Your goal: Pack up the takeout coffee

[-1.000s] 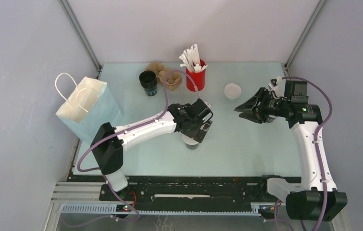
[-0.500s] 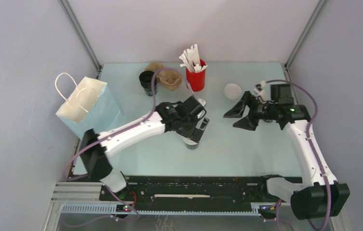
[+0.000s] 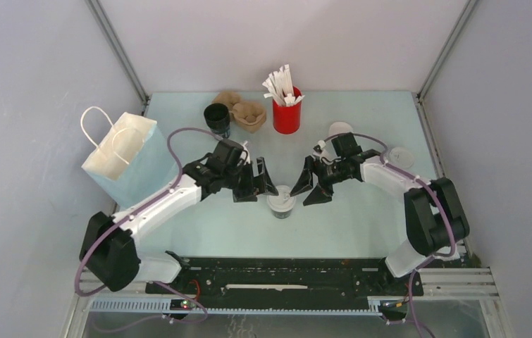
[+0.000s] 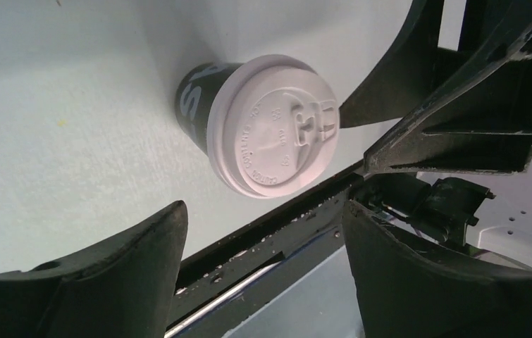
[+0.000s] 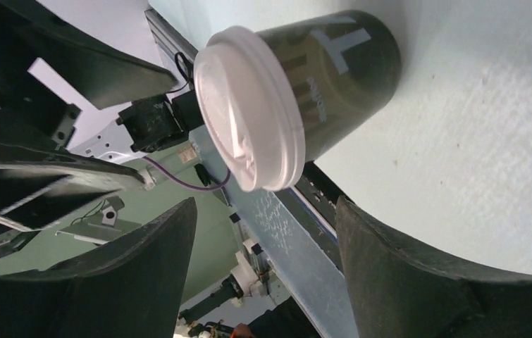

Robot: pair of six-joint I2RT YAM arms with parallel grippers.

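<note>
- Coffee [image 3: 280,203]: I am seeing it standing upright on the table [image 3: 361,225], near the middle, with its white lid seated on the dark cup. It is sitting between the two grippers and touching neither.
- Left gripper [image 3: 256,190]: it is hovering just left of the coffee with its jaws spread wide and nothing between them. In the left wrist view its two dark fingers [image 4: 108,282] are framing the lower edge, and the coffee is lying beyond their tips, lid facing the camera.
- Right gripper [image 3: 311,191]: it is hovering just right of the coffee, jaws likewise spread wide and empty, pointing toward the left gripper. In the right wrist view its fingers [image 5: 425,282] are flanking the picture, and the coffee is showing ahead of their tips, clear of both.
- Bag [image 3: 127,156]: the pale blue paper bag is standing upright at the left edge of the table, handles up, well apart from the coffee.
- Black cup [image 3: 217,118]: it is standing lidless at the back of the table, just beside the brown sleeves [image 3: 245,113].
- Holder [image 3: 286,116]: the red holder is standing at the back, right of the sleeves, with white sticks [image 3: 280,83] fanning out of its top.
- Loose lid [image 3: 339,129]: it is lying flat at the back right, partly hidden behind the right arm.
</note>
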